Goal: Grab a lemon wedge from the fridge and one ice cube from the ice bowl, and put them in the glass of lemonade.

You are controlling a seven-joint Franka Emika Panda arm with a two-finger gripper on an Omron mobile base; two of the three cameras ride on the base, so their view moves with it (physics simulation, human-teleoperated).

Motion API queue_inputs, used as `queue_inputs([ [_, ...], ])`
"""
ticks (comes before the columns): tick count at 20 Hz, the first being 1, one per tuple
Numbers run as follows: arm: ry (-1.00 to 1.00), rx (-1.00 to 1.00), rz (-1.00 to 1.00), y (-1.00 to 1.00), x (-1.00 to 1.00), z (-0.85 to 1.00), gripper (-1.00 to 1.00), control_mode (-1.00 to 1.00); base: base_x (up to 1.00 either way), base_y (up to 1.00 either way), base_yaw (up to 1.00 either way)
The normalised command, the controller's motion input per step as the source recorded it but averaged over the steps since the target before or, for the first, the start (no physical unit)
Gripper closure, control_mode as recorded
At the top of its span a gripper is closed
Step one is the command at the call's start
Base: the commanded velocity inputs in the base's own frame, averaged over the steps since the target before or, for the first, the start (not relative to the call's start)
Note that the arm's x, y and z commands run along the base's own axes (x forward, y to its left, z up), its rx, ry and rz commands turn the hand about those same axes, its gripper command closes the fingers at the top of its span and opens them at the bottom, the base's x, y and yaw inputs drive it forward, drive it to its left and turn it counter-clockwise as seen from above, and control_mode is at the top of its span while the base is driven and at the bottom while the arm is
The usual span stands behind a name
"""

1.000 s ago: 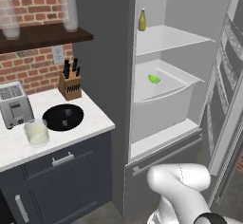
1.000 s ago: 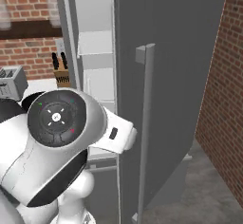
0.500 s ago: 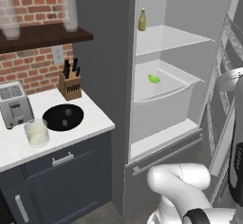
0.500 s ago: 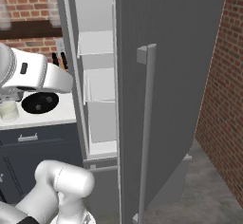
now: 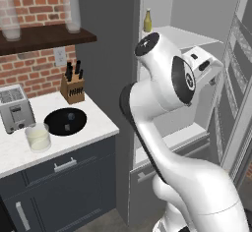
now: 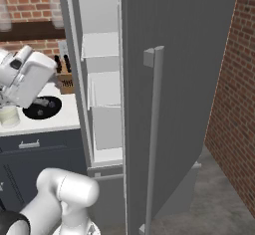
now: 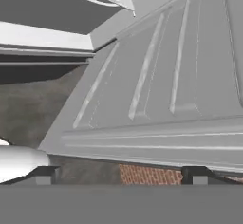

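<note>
The fridge (image 6: 184,55) is showing matt grey metal; the knife block (image 5: 72,89) is looking wooden, the wall (image 5: 34,64) rough brick.

Both base views look forward and down from behind, sharing the open fridge (image 5: 187,44) and the counter (image 5: 98,123); the hand view faces the fridge door's ribbed inside, close.

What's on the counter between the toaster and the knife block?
In the left base view, nothing sits between the toaster and knife block.
</note>
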Motion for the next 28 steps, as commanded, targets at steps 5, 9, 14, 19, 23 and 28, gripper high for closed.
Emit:
queue_inputs([
  [5,0.3,-0.37,-0.18,-0.1,0.9,-0.55,-1.0,-1.0,0.0,0.0,0.0],
  [9,0.28,-0.23,-0.18,-0.52,0.42,-0.07,-1.0,-1.0,0.0,0.0,0.0],
  [14,0.25,-0.12,-0.17,-0.8,0.09,0.0,-1.0,-1.0,0.0,0.0,0.0],
  [19,0.25,-0.08,-0.17,-0.9,0.0,-0.08,-1.0,-1.0,0.0,0.0,0.0],
  [23,0.23,-0.04,-0.2,-0.99,-0.01,-0.05,-1.0,-1.0,0.0,0.0,0.0],
  [28,0.21,-0.01,-0.22,-1.0,-0.2,-0.01,-1.0,-1.0,0.0,0.0,0.0],
])
